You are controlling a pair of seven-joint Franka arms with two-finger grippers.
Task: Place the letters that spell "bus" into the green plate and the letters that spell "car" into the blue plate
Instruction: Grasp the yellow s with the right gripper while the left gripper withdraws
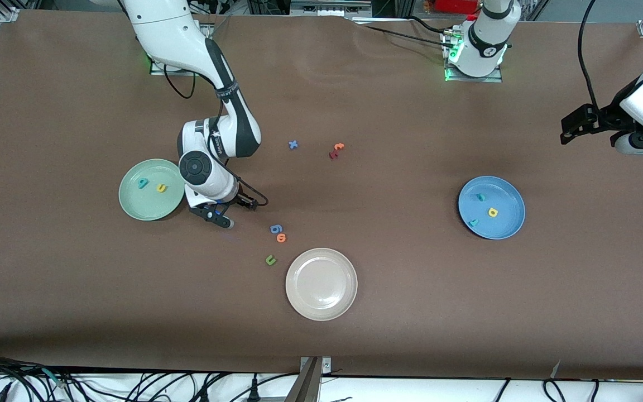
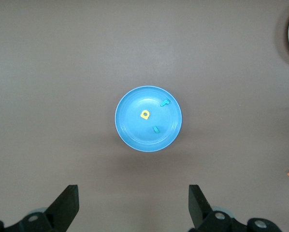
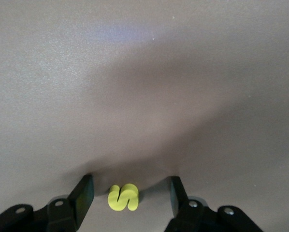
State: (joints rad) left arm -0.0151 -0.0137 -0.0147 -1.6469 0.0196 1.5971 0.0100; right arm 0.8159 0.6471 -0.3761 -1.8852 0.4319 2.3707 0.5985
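Step in hand: pinching the small yellow foam s, the last letter of "bus". Down at the table just beside the round pale mint-green plate, on its side toward the left arm's end: the right gripper, partly open, one finger on each side of the s, gaps showing on both sides, nothing held yet.

Centre the s between the pads before squeezing, since so light a foam piece probably skids or tips if one finger arrives first. Close gently and lift straight up. Carry low over the rim and release in a bare part of the dish, clear of the teal foam b and the yellow foam u already in it.

Waiting over the left arm's end of the table: the left gripper, wide open and empty. Already in the round mid-blue plate: the teal c, yellow a and teal r.
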